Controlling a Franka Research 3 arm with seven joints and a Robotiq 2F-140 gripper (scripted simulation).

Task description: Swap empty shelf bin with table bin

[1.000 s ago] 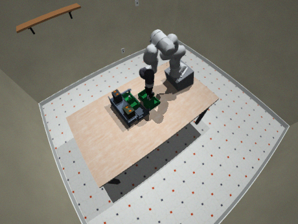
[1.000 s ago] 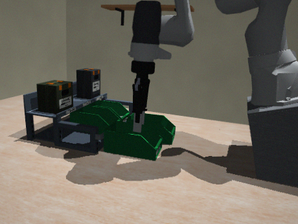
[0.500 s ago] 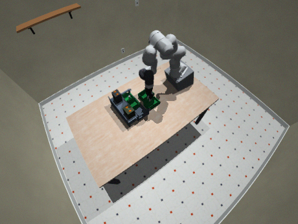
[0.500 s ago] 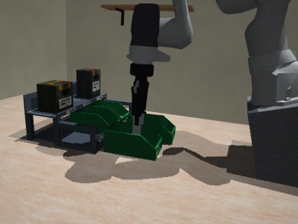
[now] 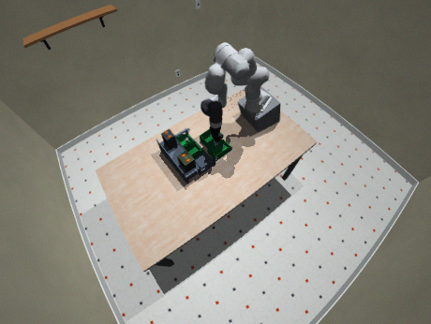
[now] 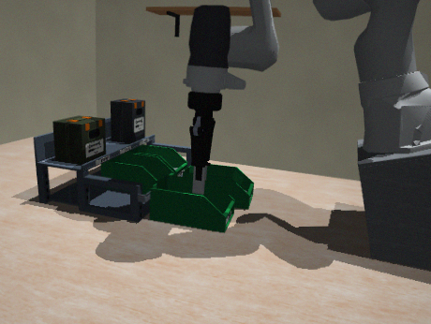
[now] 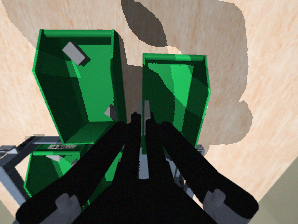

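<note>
- One gripper (image 5: 216, 139) (image 6: 199, 186) (image 7: 143, 107), black with grey fingertips, pointing down; its opening is narrow, the fingers closed on the thin side wall of the empty bin, one fingertip inside that bin and the other in the gap between bins.
- One empty bin (image 5: 221, 150) (image 6: 187, 208) (image 7: 172, 95), green, upright, outside the shelf, on the bench in front of its vacant end; whether its base bears fully on the wood, I cannot tell.
- One bin with parts (image 5: 206, 137) (image 6: 243, 184) (image 7: 97, 75), green, upright on the bench beside the empty one, open front likewise turned away from the shelf.
- Two grey parts, lying apart inside it: one near the front (image 7: 74, 52), one by the side wall (image 7: 110, 111), partly shaded.
- One shelf (image 5: 187, 178) (image 6: 82, 187) (image 7: 10, 172), dark grey, holding further green bins (image 5: 189, 145) (image 6: 131, 170) (image 7: 40, 175); the place at its end stands vacant.
- Two boxes with orange marks (image 5: 169, 138) (image 6: 80, 140), standing on the shelf's upper board.
- One bench (image 5: 155, 220) (image 6: 187, 286) (image 7: 230, 50), pale wood, beneath all.

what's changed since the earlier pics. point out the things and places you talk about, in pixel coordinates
The upper end of the hand (image 5: 216, 139) (image 6: 199, 186) (image 7: 144, 117) leaned slightly toward the shelf (image 5: 186, 180) (image 6: 86, 189) (image 7: 11, 175); its fingertips barely moved. No grasp or release shows. Both bins beside the shelf and its two boxes stayed put.
</note>
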